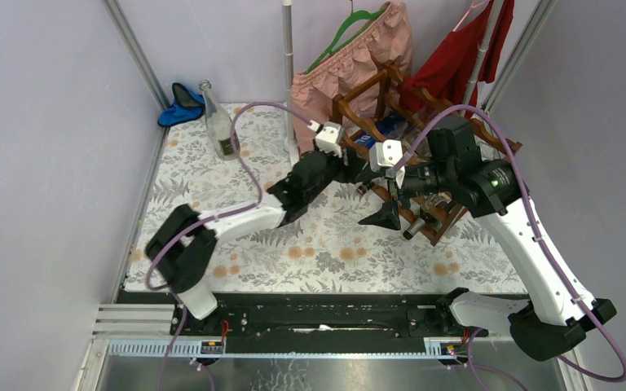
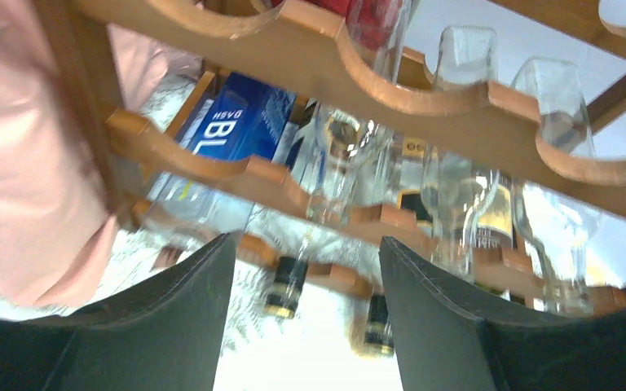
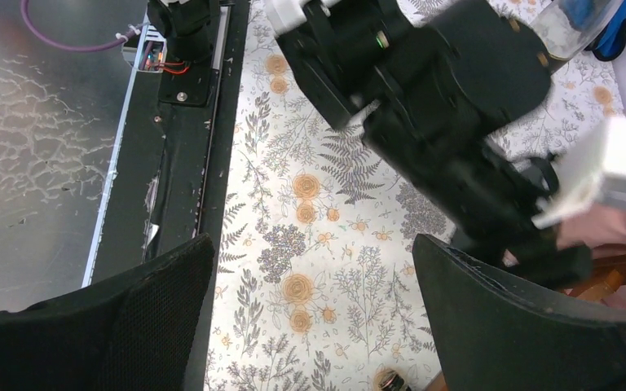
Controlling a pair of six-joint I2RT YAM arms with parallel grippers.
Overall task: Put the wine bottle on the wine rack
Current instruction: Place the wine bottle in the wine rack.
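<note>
Top external view: a clear wine bottle [image 1: 218, 124] is noted upright at 10 o'clock, well apart from the wine rack [image 1: 346, 110] at 1 o'clock, so placement is judged unfinished. Other bottles [image 2: 456, 204] are seen lying in the rack; left gripper [image 2: 306, 240] and right gripper [image 3: 311, 240] are both held open, empty.

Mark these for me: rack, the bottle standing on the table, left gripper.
rack [image 2: 424, 91], left wrist view, upper scalloped rail.
standing bottle [image 1: 221, 134], top view, glass body.
left gripper [image 2: 306, 244], left wrist view, midway between its fingertips.
</note>
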